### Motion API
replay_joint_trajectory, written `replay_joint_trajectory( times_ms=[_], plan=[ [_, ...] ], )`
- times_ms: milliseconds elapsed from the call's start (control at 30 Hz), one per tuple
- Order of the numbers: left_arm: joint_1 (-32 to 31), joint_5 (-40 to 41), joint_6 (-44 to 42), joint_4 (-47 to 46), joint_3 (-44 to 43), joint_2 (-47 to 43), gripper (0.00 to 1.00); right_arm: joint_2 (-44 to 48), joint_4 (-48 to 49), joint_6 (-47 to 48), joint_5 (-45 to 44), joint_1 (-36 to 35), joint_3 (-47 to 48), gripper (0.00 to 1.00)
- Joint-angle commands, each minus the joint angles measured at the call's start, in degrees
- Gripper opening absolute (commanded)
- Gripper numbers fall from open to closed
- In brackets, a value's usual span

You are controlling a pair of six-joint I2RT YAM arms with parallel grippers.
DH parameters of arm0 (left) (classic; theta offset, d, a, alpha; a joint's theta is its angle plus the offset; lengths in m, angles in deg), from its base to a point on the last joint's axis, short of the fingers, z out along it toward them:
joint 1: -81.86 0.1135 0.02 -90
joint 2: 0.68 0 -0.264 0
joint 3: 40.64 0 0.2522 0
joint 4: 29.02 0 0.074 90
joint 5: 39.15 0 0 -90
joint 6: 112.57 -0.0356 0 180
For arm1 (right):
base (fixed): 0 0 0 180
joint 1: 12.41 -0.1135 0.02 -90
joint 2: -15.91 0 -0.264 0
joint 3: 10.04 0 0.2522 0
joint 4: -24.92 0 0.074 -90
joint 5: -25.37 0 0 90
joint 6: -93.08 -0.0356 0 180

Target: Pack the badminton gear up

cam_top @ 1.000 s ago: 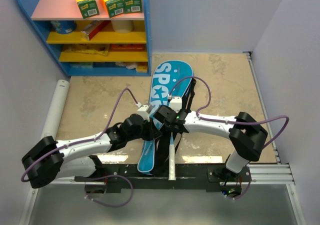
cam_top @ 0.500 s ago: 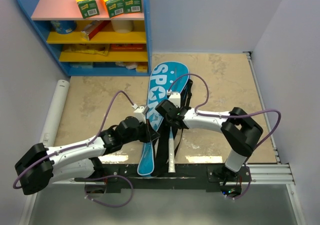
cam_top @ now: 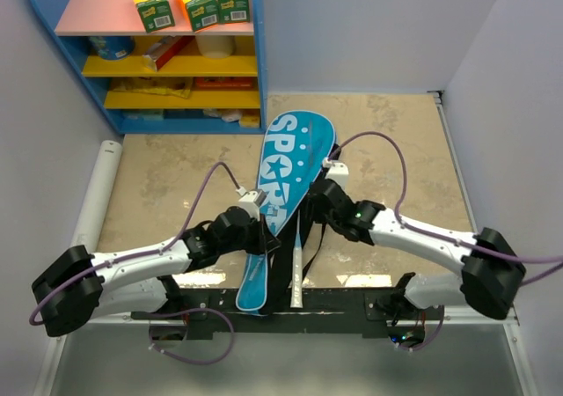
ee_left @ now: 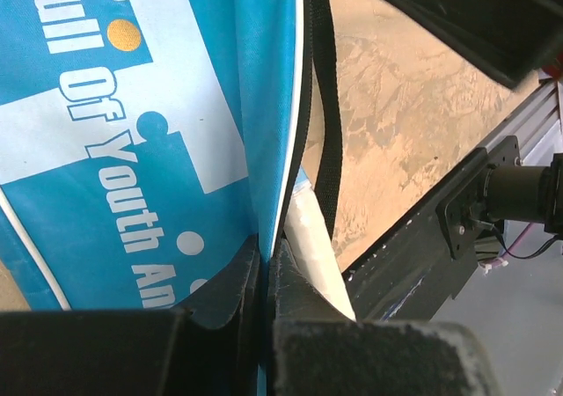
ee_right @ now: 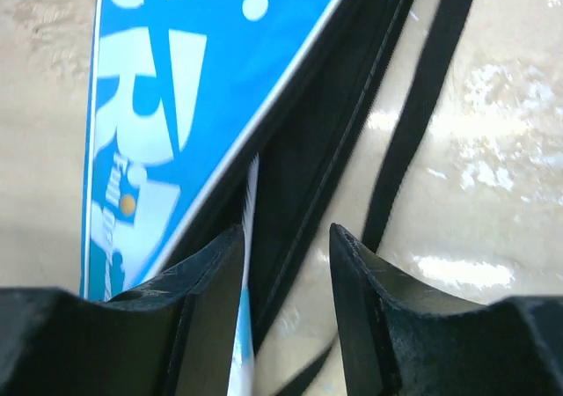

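Left wrist: left end effector (ee_left: 266, 268) pinches glossy bag (ee_left: 132, 106); right end effector (ee_right: 286, 238) parted.

The bag (cam_top: 290, 154) hides all of the racket but its white handle (cam_top: 299, 273).

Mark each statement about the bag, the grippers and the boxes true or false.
1. The bag lies on the table. True.
2. The left gripper is open. False: it is shut on the bag's edge.
3. The right gripper is open. True.
4. The boxes stand on the table. False: they stand on top of the shelf.
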Motion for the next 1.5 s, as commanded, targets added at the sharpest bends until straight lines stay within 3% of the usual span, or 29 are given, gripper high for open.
replay_joint_trajectory(
  times_ms=[0,233,533,733,833,867,967,1300,1467],
  plan=[
    [-0.59,-2.08,-0.59,-2.27,-3.06,0.43,0.00,7.89,-1.62,-0.83,9.14,0.05,-7.12,0.47],
    [-0.59,-1.82,-0.59,-2.71,-4.30,1.75,0.00,11.86,6.37,-4.52,22.71,-3.02,-15.22,0.51],
    [-0.59,-1.21,-0.76,-1.31,-5.18,0.88,0.00,9.76,20.16,-10.32,26.05,-7.07,-22.52,0.54],
    [-0.59,-1.03,-1.03,-0.69,-5.17,0.61,0.00,6.24,24.39,-12.52,26.58,-8.13,-24.89,0.53],
    [-0.59,-0.85,-1.03,-0.69,-5.17,0.70,0.00,5.80,25.02,-13.49,26.06,-8.13,-25.51,0.35],
    [-0.59,-0.94,-1.11,-0.69,-5.26,0.70,0.00,5.97,24.93,-13.92,25.80,-8.13,-25.60,0.20],
    [-0.59,-0.94,-1.20,-0.61,-5.35,0.78,0.00,8.34,23.88,-14.72,24.57,-8.13,-25.43,0.00],
    [-2.08,1.34,2.48,-5.78,1.85,-0.53,0.00,11.60,21.85,-17.27,23.68,-8.13,-20.86,0.00],
    [-6.99,10.01,4.86,-6.94,3.61,-0.62,0.00,8.79,26.68,-20.77,24.39,-8.13,-20.59,0.00]
  ],
)
